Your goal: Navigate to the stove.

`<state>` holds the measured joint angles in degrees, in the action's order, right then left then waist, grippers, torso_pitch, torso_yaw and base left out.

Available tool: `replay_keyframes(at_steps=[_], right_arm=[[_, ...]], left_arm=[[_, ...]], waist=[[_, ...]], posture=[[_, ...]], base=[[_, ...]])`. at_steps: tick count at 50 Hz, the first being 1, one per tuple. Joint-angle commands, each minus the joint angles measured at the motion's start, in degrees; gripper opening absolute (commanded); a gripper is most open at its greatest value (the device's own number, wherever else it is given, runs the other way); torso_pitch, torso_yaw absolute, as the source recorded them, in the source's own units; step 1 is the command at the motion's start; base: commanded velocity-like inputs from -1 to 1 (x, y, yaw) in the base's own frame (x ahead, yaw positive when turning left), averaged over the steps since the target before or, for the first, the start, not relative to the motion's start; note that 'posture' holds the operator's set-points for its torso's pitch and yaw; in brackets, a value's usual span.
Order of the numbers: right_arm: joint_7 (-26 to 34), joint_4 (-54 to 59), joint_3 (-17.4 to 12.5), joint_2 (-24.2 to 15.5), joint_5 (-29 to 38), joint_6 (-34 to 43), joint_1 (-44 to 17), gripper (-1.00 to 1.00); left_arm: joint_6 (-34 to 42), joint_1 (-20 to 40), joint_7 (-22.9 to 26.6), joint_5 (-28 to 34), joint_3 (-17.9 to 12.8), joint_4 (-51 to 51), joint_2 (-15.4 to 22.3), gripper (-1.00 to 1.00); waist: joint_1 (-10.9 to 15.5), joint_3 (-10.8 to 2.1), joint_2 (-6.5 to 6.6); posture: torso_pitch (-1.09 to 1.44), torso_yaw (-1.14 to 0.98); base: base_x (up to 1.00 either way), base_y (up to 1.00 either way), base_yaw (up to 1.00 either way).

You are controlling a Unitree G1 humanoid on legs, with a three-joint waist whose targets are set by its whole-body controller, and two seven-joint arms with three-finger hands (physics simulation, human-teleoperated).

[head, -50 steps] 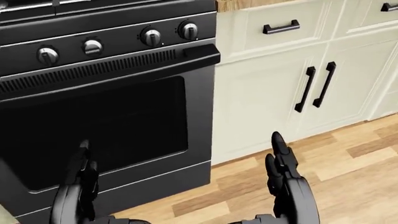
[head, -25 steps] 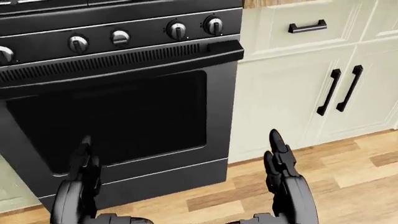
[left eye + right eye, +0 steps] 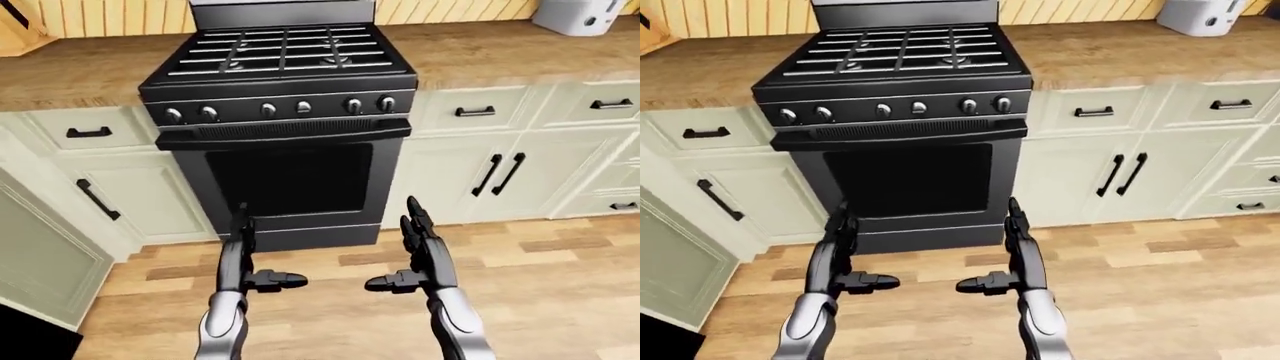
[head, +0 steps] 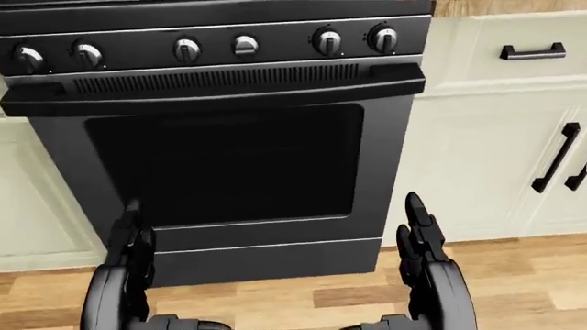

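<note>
The black freestanding gas stove with cast-iron grates and a row of silver-faced knobs stands directly beyond both hands, its dark glass oven door filling the space between and above the raised fingertips in the head view. The left hand and the right hand are both held up with fingers extended and thumbs pointing inward toward each other; both are open and grasp nothing. To finish the approach well, the judgement is that the robot should keep its body square to the oven door, with the door centred between the two hands, and close the remaining strip of light wooden plank floor in small steps, stopping before the fingertips reach the door or the black bar handle above them. Drifting toward the cream shaker cabinet doors with black pull handles outboard of the right hand would spoil the alignment. Compared with the head view a second ago, the whole picture has shifted: the camera has turned, so the stove, which then sat off toward the left hand with the cabinets taking much of the view beyond the right hand, now sits nearly centred, all six knobs showing, while the hands keep the same raised, open posture.
</note>
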<state>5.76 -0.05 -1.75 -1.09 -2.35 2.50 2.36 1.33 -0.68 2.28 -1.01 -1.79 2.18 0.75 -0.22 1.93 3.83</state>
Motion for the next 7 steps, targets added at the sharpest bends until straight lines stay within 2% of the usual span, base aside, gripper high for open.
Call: replay_keyframes(at_steps=[1, 2, 4, 7], right_arm=[[0.2, -2.1, 0.3, 0.1, -0.1, -1.7, -1.0, 1.00], [0.1, -2.0, 0.3, 0.1, -0.1, -1.7, -1.0, 1.00], [0.1, -1.6, 0.2, 0.1, 0.0, -2.0, -1.2, 1.00], [0.0, -1.5, 0.3, 0.1, 0.1, -1.7, -1.4, 1.00]], left_arm=[[-1.4, 0.8, -0.1, -0.1, -0.4, -1.9, 0.3, 1.00], [-1.4, 0.8, -0.1, -0.1, -0.4, -1.9, 0.3, 1.00], [-1.4, 0.8, -0.1, -0.1, -0.4, -1.9, 0.3, 1.00], [-1.4, 0.8, -0.1, -0.1, -0.4, -1.9, 0.3, 1.00]], waist=[[0.2, -1.38, 1.49], [0.5, -1.24, 0.34], [0.7, -0.95, 0.00], [1.1, -1.19, -1.44]], posture=[[0.00, 0.00], [0.00, 0.00], [0.00, 0.00], [0.00, 0.00]], base=[[0.00, 0.00, 0.27], [0.00, 0.00, 0.27], [0.00, 0.00, 0.27], [0.00, 0.00, 0.26]])
